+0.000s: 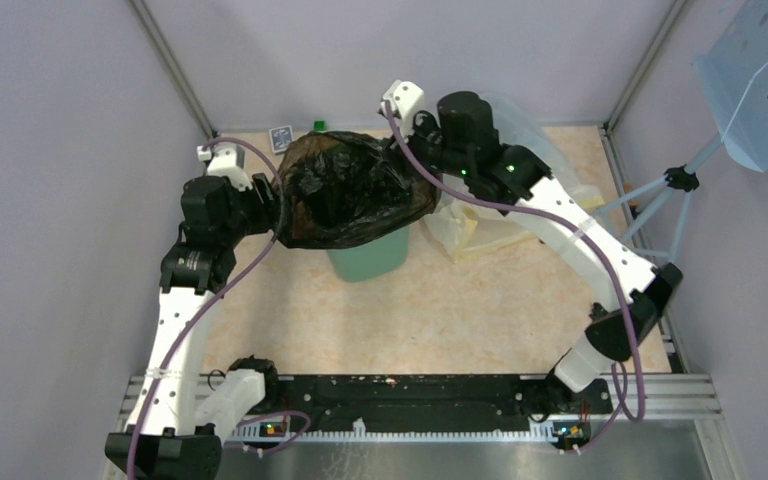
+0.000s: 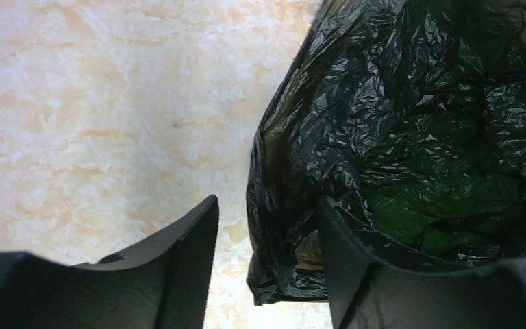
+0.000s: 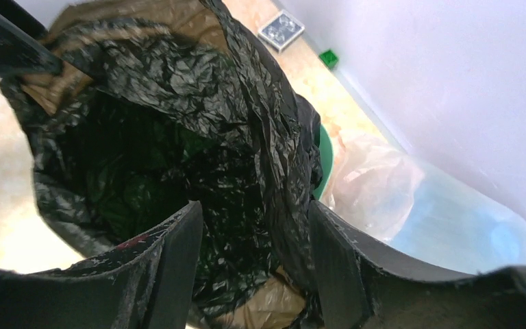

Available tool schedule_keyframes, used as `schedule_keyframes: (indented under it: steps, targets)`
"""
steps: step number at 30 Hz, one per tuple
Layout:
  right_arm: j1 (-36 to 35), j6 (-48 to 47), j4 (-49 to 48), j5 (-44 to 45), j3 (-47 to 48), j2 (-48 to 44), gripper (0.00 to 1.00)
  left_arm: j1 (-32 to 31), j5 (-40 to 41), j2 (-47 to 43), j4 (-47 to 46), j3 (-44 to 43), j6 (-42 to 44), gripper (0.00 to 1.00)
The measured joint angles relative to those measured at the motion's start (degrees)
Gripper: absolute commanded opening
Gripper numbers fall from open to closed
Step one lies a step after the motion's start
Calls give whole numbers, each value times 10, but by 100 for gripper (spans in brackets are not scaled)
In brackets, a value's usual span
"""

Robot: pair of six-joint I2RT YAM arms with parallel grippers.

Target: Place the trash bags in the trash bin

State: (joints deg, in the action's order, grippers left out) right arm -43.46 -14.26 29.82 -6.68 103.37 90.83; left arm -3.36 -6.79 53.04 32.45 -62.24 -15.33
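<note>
Left hand [image 2: 267, 202], right hand [image 3: 253, 205], trash bag [image 1: 350, 190] above marbled beige table [image 1: 440, 320], lilac walls [image 1: 60, 130]

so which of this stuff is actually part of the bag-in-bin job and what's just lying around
Part of the job:
black trash bag
mint-green bin beneath it
left tool and right tool, both open at the bag's rim

Just lying about:
clear plastic bag
small patterned box
small green block
blue perforated panel on a stand
</note>
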Motion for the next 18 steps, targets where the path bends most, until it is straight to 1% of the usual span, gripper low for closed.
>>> schedule_keyframes:
  steps: [3, 5, 6, 7, 9, 11, 16, 17, 18]
  targets:
    - [-1, -12, 34, 2, 59, 61, 53, 0, -1, 0, -11, 0, 1, 41]
    - [-1, -18, 58, 5, 90, 94, 51, 0, -1, 0, -19, 0, 3, 36]
    - [-1, -20, 68, 6, 100, 107, 48, 0, -1, 0, -24, 0, 3, 33]
    - [-1, -22, 79, 6, 109, 119, 42, 0, 0, 0, -27, 0, 3, 31]
    - [-1, -26, 96, 8, 122, 136, 25, 0, 0, 1, -33, 0, 5, 27]
    - [-1, -28, 106, 14, 127, 144, 0, 0, 2, 5, -40, 0, 7, 24]
    - [3, -23, 109, 23, 134, 146, 0, 0, 6, 23, -47, 0, 15, 10]
    - [4, -21, 110, 23, 137, 146, 0, 0, 8, 26, -48, 0, 16, 4]
    - [7, -18, 106, 21, 138, 146, 0, 0, 11, 28, -51, 0, 18, 1]
